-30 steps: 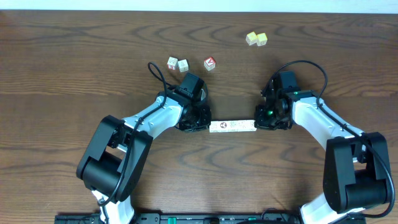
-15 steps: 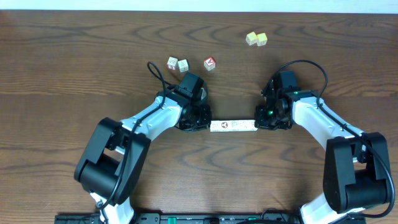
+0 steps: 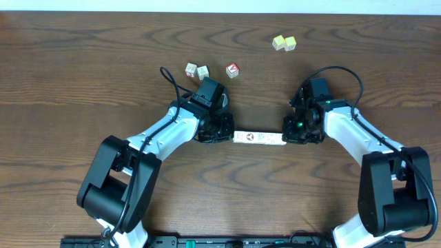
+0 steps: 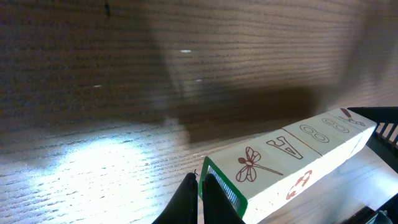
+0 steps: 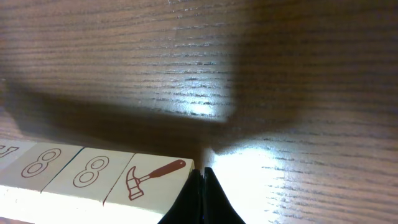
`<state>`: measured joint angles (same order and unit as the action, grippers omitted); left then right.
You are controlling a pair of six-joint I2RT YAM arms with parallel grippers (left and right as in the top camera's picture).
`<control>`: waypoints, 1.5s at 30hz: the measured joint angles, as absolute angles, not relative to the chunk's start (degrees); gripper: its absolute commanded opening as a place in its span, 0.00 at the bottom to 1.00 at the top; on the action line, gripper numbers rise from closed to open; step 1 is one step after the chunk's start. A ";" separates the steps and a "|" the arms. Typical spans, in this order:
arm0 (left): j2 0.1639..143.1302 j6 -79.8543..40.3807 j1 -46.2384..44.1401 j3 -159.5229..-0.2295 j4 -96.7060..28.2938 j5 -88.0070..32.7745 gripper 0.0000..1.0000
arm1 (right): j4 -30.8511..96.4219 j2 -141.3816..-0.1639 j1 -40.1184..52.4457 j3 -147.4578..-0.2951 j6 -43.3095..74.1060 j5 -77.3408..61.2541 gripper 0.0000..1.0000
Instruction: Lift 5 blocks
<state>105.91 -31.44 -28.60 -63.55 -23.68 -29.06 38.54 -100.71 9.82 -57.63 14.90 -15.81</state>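
Overhead: left end effector (image 3: 230,135) and right end effector (image 3: 284,137), both clenched, sandwich the blocks (image 3: 259,138)

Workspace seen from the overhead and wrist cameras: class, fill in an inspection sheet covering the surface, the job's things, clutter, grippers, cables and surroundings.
Surface: dark wood-grain table.
Job's things: row of five blocks, end to end between the grippers. Its shadow lies apart from it, so it seems raised off the wood.
Clutter: two whitish cubes, a red-topped cube and two pale yellow cubes, all farther back.
Grippers: left gripper and right gripper are shut, with their tips pressed on the row's opposite ends.
Cables: left black cable and right black cable loop beside the arms, away from the row.
Surroundings: pale strip beyond the far edge; nothing else seen.
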 measured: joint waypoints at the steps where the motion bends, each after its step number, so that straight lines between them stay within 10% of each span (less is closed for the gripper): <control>1: 105.86 -31.46 -28.60 -63.55 -23.86 -29.17 0.07 | 38.70 -100.42 9.82 -57.65 14.92 -15.81 0.01; 45: 98.02 -31.44 -27.73 -63.35 -25.93 -28.84 0.08 | 39.70 -97.76 9.17 -58.19 14.92 -21.08 0.01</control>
<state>98.02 -31.44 -27.73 -63.35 -25.93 -28.84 39.70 -97.76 9.17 -58.19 14.92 -21.08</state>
